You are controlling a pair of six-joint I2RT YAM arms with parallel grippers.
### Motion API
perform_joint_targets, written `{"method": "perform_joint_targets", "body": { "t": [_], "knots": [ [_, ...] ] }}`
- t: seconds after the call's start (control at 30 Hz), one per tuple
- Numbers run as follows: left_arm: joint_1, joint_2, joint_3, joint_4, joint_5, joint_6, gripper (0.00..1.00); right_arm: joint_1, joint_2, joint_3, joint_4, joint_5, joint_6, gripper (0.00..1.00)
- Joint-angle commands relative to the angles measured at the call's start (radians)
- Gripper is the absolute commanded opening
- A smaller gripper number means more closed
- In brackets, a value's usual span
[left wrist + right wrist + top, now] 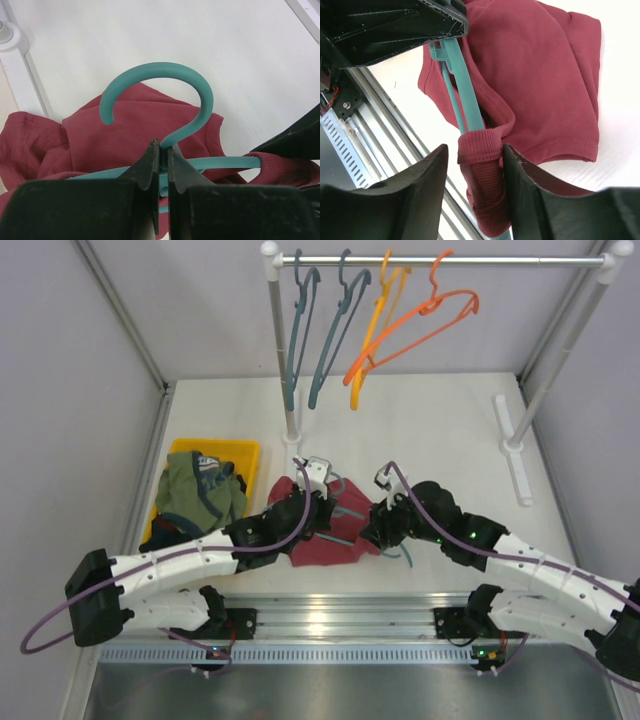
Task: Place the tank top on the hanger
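Observation:
The maroon tank top (322, 540) lies crumpled on the white table between my two arms. The light teal hanger (165, 75) is held above it with its hook pointing away. My left gripper (164, 150) is shut on the hanger's neck just below the hook. In the right wrist view the hanger (467, 95) runs up to a ribbed strap (482, 170) of the tank top (540, 85), which is wrapped over the arm's end. My right gripper (475, 155) is open around that strap. One finger touches the strap and the other stands clear of it.
A yellow bin (215, 447) holding an olive-green garment (200, 490) sits at the left. Behind stands a white rack (283, 350) whose rail (500, 259) carries two dark teal hangers (300, 330), a yellow hanger (372, 330) and an orange hanger (420, 325). An aluminium rail (330, 615) edges the near side.

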Motion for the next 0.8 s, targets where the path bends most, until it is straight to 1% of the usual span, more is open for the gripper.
{"method": "perform_joint_targets", "body": {
  "t": [0.0,0.07,0.17,0.2,0.37,0.4,0.47,0.5,0.6,0.63,0.73,0.77],
  "knots": [
    [-0.003,-0.031,0.053,0.038,0.012,0.019,0.00,-0.009,0.002,-0.004,0.081,-0.037,0.006,0.45],
    [-0.003,-0.033,0.056,0.038,0.015,0.024,0.00,-0.009,0.004,-0.007,0.092,-0.048,0.012,0.35],
    [-0.004,-0.036,0.065,0.037,0.018,0.030,0.00,-0.007,0.002,-0.013,0.115,-0.065,0.026,0.08],
    [-0.003,-0.036,0.069,0.037,0.021,0.032,0.00,-0.009,-0.002,-0.020,0.122,-0.069,0.034,0.00],
    [-0.004,-0.028,0.085,0.034,0.026,0.042,0.00,0.000,-0.034,-0.043,0.162,-0.071,0.049,0.00],
    [-0.003,-0.025,0.087,0.032,0.024,0.042,0.04,0.003,-0.042,-0.053,0.165,-0.056,0.052,0.00],
    [-0.004,-0.023,0.095,0.023,0.024,0.038,0.14,0.008,-0.070,-0.068,0.175,-0.040,0.058,0.00],
    [-0.004,-0.025,0.096,0.021,0.024,0.036,0.26,0.009,-0.079,-0.073,0.176,-0.027,0.060,0.00],
    [-0.003,-0.034,0.099,0.017,0.026,0.038,0.39,0.014,-0.123,-0.094,0.182,0.006,0.071,0.00],
    [-0.004,-0.042,0.101,0.017,0.029,0.044,0.45,0.014,-0.143,-0.097,0.182,0.013,0.074,0.00],
    [-0.004,-0.059,0.102,0.015,0.049,0.061,0.51,0.017,-0.183,-0.117,0.181,0.047,0.087,0.00],
    [-0.004,-0.066,0.102,0.015,0.068,0.067,0.52,0.019,-0.194,-0.126,0.178,0.055,0.094,0.00]
  ]
}}
